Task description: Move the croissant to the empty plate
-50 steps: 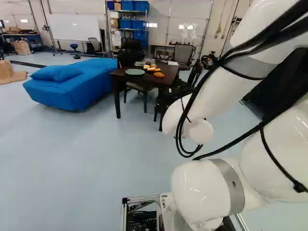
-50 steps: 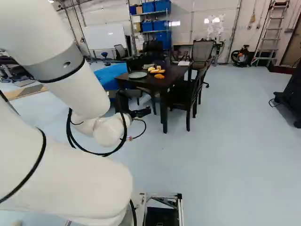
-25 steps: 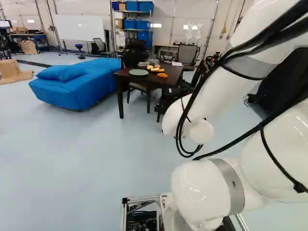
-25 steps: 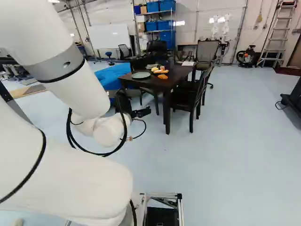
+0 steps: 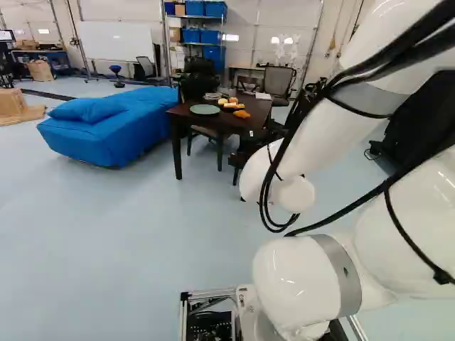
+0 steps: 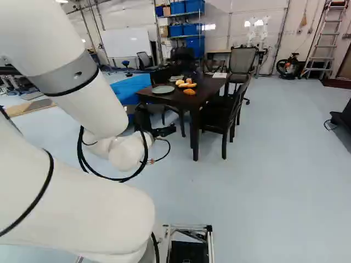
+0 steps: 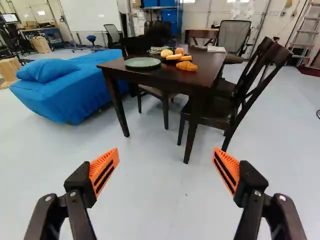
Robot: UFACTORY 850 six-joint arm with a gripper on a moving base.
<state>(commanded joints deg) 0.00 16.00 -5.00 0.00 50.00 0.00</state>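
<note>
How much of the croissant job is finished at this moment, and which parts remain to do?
No part of the transfer looks done: the croissant lies on the table, apart from the empty green plate. Nothing is in hand; the tool is open, with only floor between its fingers. Left to do: approach the table, grip the croissant, carry it over and release it onto the plate.

The arm (image 5: 288,280) is glossy white, built of fat rounded segments, with a flat grey band (image 5: 341,273) at lower right of the left base view and another grey ring (image 6: 68,76) at upper left of the right one. Thick black cables (image 5: 362,67) cross its white shell. The tool (image 6: 164,131) is black, with silver screws (image 7: 73,194) and ribbed orange pads (image 7: 108,164) slotted in black
</note>
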